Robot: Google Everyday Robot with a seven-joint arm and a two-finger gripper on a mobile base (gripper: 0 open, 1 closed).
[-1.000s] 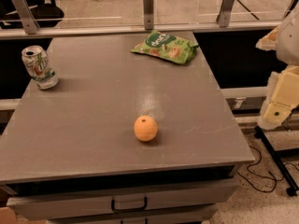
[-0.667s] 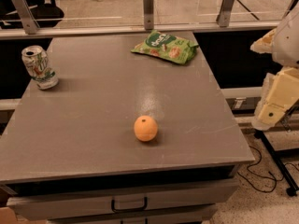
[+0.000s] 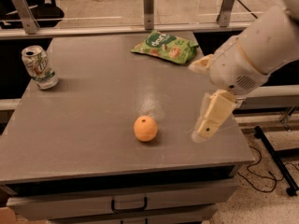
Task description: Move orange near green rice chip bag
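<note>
Reaching in from the right edge, the white arm (image 3: 261, 45) had come over the worktop (image 3: 93, 125) since a second before, when it stood clear beyond the right rim; the three things on the surface lay where they had been.

One grey worktop filled most of the view, with two drawer fronts below its near edge, each carrying a dark handle (image 3: 128, 204). Three upright metal posts (image 3: 148, 1) stood along the rail behind it.

One arm was in view, its bulky white wrist hanging above the right side of the worktop. Its claw (image 3: 201, 99) hung over the right front part of the surface, to the right of the fruit and apart from it. Two beige fingers (image 3: 212, 118) showed, one pointing down and one jutting left higher up; from this angle they seemed spread wide, with nothing between them.

One green rice chip bag (image 3: 166, 46) lay flat near the far edge, right of centre. One white-and-green soda can (image 3: 40, 67) stood upright at the far left, well apart from the bag.

One orange (image 3: 145, 128) sat alone on the front middle of the worktop, well apart from the bag and touched by nothing.
</note>
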